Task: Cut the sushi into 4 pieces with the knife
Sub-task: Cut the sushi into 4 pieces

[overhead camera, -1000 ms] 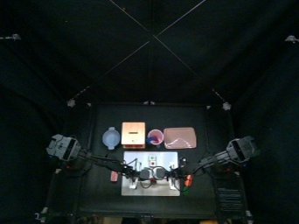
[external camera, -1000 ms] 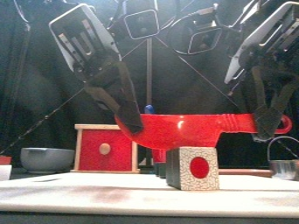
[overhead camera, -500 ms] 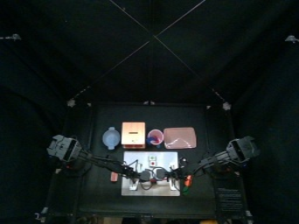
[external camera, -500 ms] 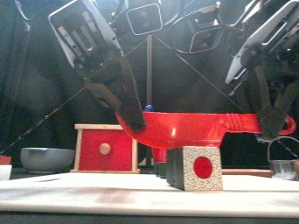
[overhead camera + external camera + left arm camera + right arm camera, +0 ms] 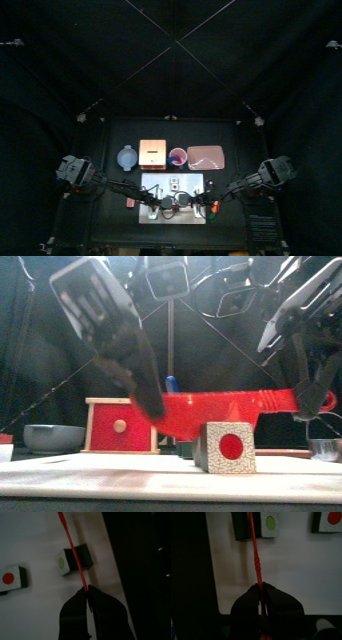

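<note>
Both grippers are shut on one red toy knife (image 5: 247,404), which hangs level just above the white cutting board (image 5: 120,478). My left gripper (image 5: 150,408) pinches the blade end (image 5: 75,559). My right gripper (image 5: 318,399) clamps the handle end (image 5: 256,559). Under the blade stands a dark sushi piece with a red centre (image 5: 223,448). In the wrist views, a green-centred piece (image 5: 73,559) (image 5: 264,523) lies under the blade. A red-centred piece (image 5: 12,578) (image 5: 331,519) lies apart from it. From above, the grippers (image 5: 162,201) (image 5: 203,205) hover over the board (image 5: 177,187).
Behind the board stand a blue-grey bowl (image 5: 127,157), a wooden box with a red drawer front (image 5: 120,426), a red cup (image 5: 178,156) and a pink tray (image 5: 206,156). A small red thing (image 5: 131,201) lies at the board's left edge.
My left arm is moving, sliding a little at the same height. The knife has kept about the same height. The right gripper has barely shifted.
</note>
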Available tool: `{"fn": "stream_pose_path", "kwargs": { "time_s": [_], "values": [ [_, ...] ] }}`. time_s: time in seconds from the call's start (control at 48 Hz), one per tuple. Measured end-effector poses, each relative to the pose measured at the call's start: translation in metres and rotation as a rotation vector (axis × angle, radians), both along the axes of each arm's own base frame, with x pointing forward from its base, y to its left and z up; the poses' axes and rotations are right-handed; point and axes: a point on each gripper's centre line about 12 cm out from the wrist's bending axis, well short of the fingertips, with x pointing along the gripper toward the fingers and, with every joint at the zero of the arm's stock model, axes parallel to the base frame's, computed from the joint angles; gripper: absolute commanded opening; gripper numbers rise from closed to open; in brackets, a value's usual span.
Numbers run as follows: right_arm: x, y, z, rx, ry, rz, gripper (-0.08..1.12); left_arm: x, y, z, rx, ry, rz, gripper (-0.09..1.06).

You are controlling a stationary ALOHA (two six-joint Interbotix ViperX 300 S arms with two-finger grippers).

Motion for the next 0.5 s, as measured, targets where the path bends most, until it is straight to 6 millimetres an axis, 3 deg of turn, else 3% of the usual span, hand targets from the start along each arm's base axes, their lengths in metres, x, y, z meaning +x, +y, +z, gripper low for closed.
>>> {"fn": "stream_pose_path", "kwargs": {
  "time_s": [0.167, 0.5],
  "values": [
    [0.001, 0.001, -0.002, -0.004, 0.002, 0.005, 0.28, 0.0, 0.001, -0.006, 0.005, 0.011, 0.001, 0.31],
    [0.004, 0.004, -0.028, 0.016, 0.033, -0.01, 0.28, -0.002, 0.003, -0.032, 0.021, 0.069, 0.005, 0.31]
  ]
}}
